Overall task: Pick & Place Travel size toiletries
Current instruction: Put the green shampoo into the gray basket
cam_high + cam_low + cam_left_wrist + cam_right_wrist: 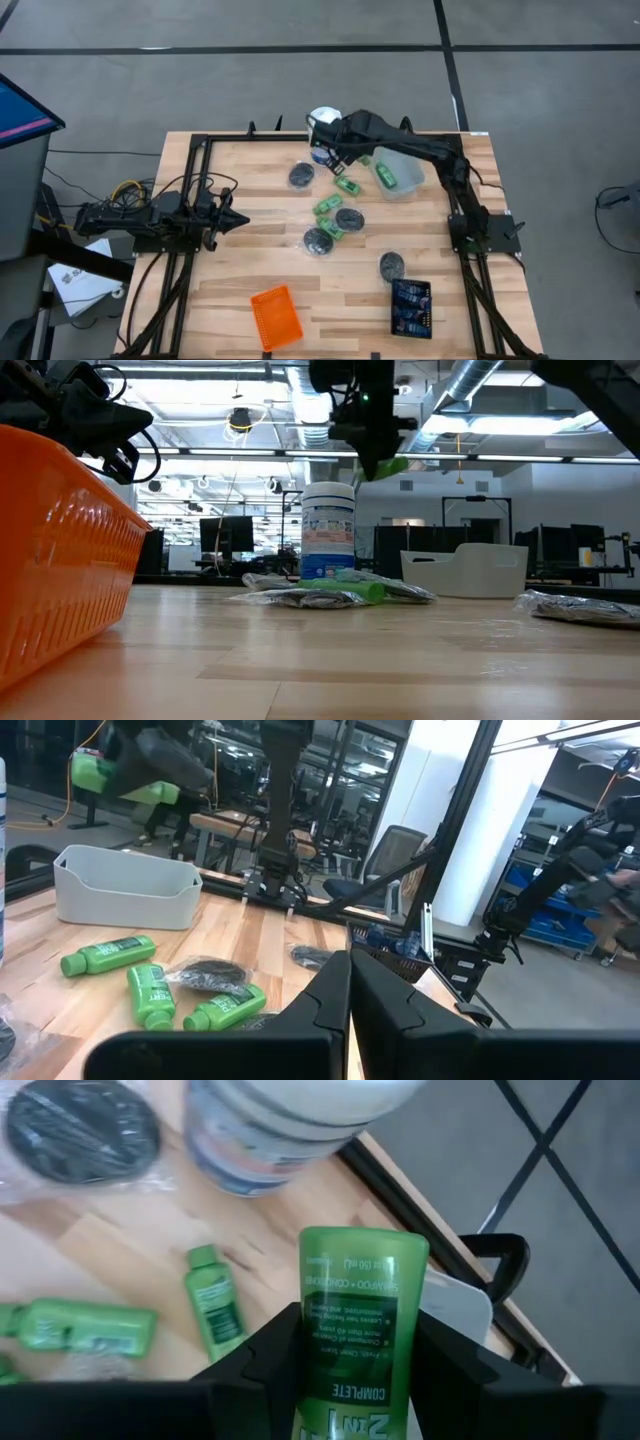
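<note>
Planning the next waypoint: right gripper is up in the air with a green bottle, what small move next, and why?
Probably carry the green bottle sideways over the clear tray before lowering. The right gripper holds it above the table near the white canister, and one green bottle already lies in that tray.

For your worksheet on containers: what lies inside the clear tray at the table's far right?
One green bottle lies inside the clear tray. The right arm crosses its far edge, so that strip is hidden.

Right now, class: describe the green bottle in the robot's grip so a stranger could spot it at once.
Find the tall white canister at the table's far edge. Just beside it, the right gripper holds a green bottle above the wood; the other green bottles lie on the table or in the clear tray.
</note>
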